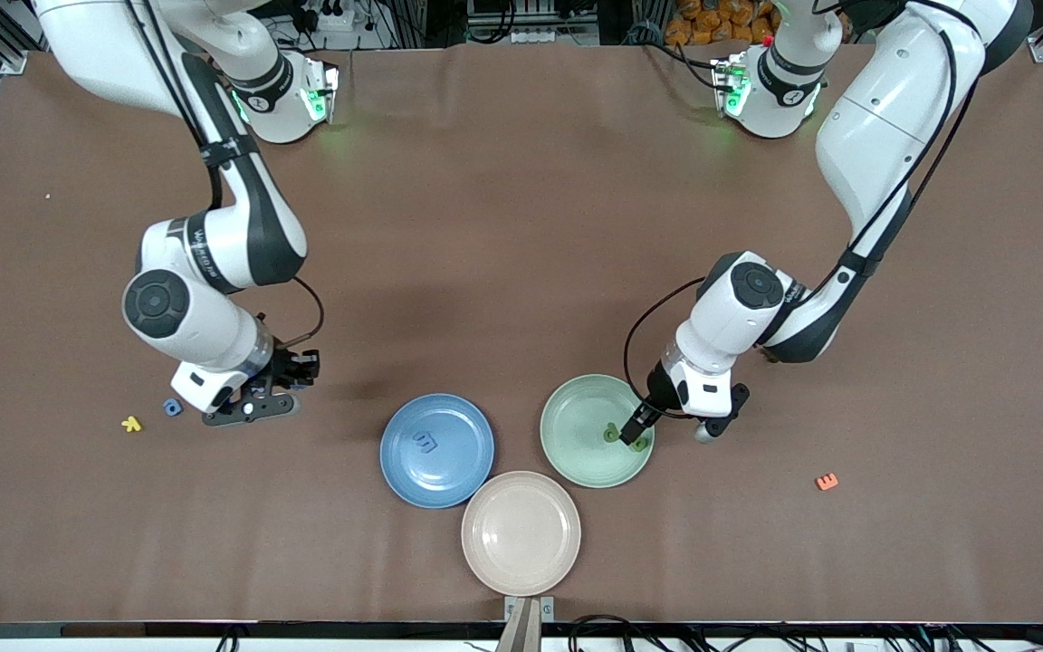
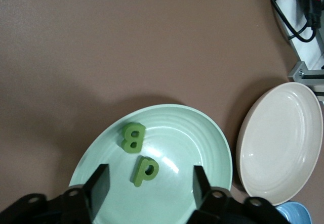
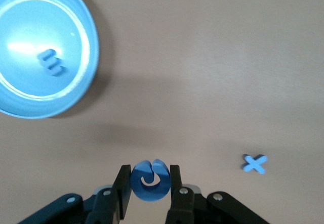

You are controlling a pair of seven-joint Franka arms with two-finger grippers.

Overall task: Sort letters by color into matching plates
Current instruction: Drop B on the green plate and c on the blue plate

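Right hand [image 3: 147, 183] clamps blue letter [image 3: 149, 180]; your blue plate [image 1: 437, 450] lies toward table middle. Left hand [image 2: 149, 183] spread wide over green plate [image 2: 202, 133].

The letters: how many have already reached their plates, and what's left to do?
Done: two green letters lie in the green plate under the open left gripper, and one blue letter lies in the blue plate. In hand: the right gripper pinches another blue letter. Left: a yellow letter, a blue letter and an orange letter on the table; the beige plate is empty.
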